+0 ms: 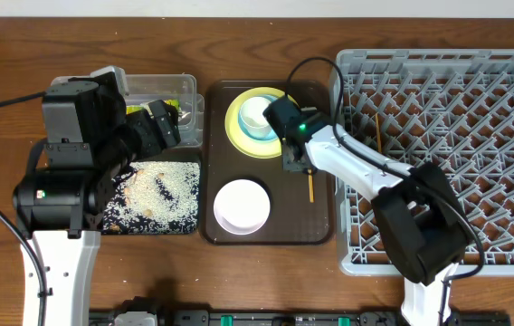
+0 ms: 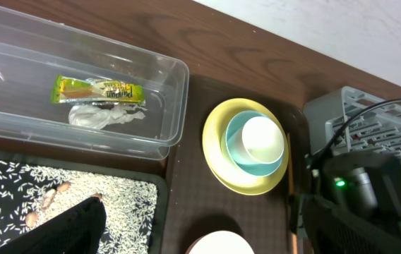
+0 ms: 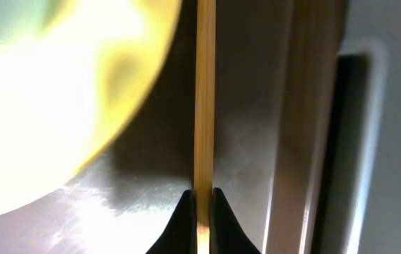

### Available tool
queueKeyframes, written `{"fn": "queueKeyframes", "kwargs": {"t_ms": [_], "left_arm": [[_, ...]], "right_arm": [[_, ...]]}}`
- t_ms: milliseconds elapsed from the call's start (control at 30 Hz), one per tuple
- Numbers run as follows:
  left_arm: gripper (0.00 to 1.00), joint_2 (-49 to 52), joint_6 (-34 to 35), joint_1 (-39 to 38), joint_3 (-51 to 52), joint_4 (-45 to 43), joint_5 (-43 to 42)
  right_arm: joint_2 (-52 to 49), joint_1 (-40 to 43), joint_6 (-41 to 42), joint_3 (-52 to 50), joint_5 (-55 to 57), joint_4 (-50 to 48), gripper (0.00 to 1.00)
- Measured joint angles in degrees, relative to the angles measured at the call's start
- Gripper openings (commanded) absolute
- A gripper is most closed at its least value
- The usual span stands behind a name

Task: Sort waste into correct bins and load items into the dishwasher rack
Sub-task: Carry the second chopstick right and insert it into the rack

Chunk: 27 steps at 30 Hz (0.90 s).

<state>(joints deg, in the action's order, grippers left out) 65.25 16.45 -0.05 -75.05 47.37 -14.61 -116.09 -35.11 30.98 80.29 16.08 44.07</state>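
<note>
My right gripper (image 1: 299,167) (image 3: 204,204) is shut on a wooden chopstick (image 1: 311,188) (image 3: 204,99), low over the brown serving tray (image 1: 316,226). It is beside the yellow plate (image 1: 235,129) (image 3: 52,99). The plate holds the light blue bowl (image 2: 234,137) with the white cup (image 2: 262,139) in it. The white bowl (image 1: 242,206) sits at the tray's front. A second chopstick (image 1: 377,132) lies in the grey dishwasher rack (image 1: 510,263). My left gripper (image 1: 161,123) is open and empty over the bins. The clear tub (image 2: 176,77) holds the snack wrapper (image 2: 98,90) and the napkin (image 2: 105,115). The black tray (image 1: 185,225) holds rice (image 2: 119,204).
The rack's near wall (image 3: 391,141) stands right of the held chopstick. The brown tray's raised rim (image 3: 306,106) lies between them. Bare wooden table (image 1: 266,281) runs along the front. Black cables loop over the rack's left edge (image 1: 334,77).
</note>
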Motion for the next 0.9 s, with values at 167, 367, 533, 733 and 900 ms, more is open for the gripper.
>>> {"fn": "queueKeyframes", "kwargs": {"t_ms": [167, 367, 533, 733, 900], "left_arm": [[0.92, 0.0, 0.0, 0.0, 0.0, 0.0, 0.0], [0.92, 0.0, 0.0, 0.0, 0.0, 0.0, 0.0], [0.92, 0.0, 0.0, 0.0, 0.0, 0.0, 0.0], [0.92, 0.0, 0.0, 0.0, 0.0, 0.0, 0.0], [0.92, 0.0, 0.0, 0.0, 0.0, 0.0, 0.0]], "right_arm": [[5.5, 0.0, -1.2, 1.1, 0.0, 1.5, 0.01], [15.0, 1.3, -5.0, 1.9, 2.0, 3.0, 0.01], [20.6, 5.0, -8.8, 2.2, 4.2, 7.4, 0.01], [22.5, 11.4, -14.1, 2.2, 5.1, 14.7, 0.01], [22.5, 15.8, -16.0, 1.7, 4.2, 16.3, 0.01]]}}
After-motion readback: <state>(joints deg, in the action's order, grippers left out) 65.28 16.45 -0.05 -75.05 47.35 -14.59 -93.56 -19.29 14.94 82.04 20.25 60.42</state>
